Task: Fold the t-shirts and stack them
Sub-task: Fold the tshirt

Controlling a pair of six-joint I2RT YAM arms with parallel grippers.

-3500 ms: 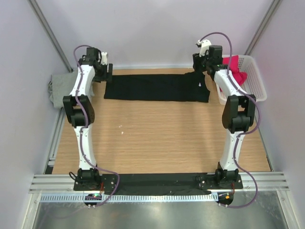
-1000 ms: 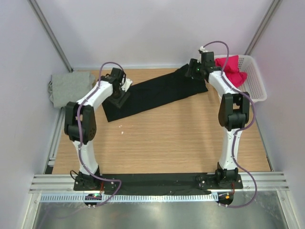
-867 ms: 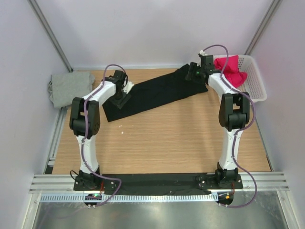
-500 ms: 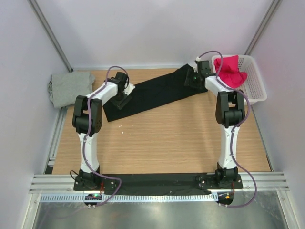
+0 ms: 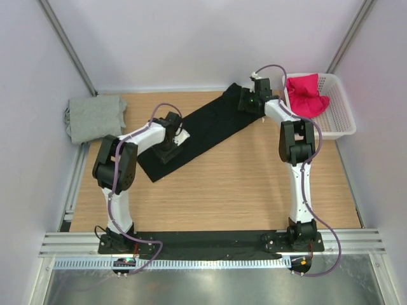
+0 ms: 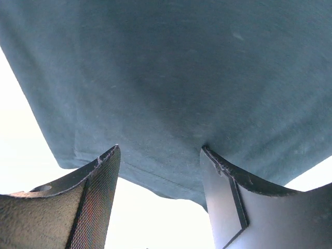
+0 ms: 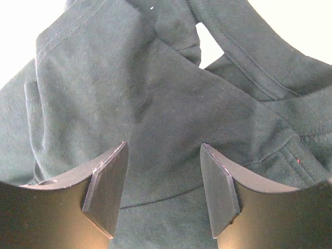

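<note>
The black t-shirt (image 5: 210, 124) lies as a long folded strip slanting across the table (image 5: 222, 190). The left jaws sit over its near end and the right jaws over its collar end. Both pairs stand apart, tips seemingly pressing the cloth.

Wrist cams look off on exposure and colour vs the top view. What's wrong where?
Left wrist: background beyond the black t-shirt clipped to white, the cloth reads teal. Right wrist: near-neutral dark grey cloth and white clipping, seams sharp. Top external: even light, the shirt reads black, the wood table keeps its colour, only soft shadows.
</note>
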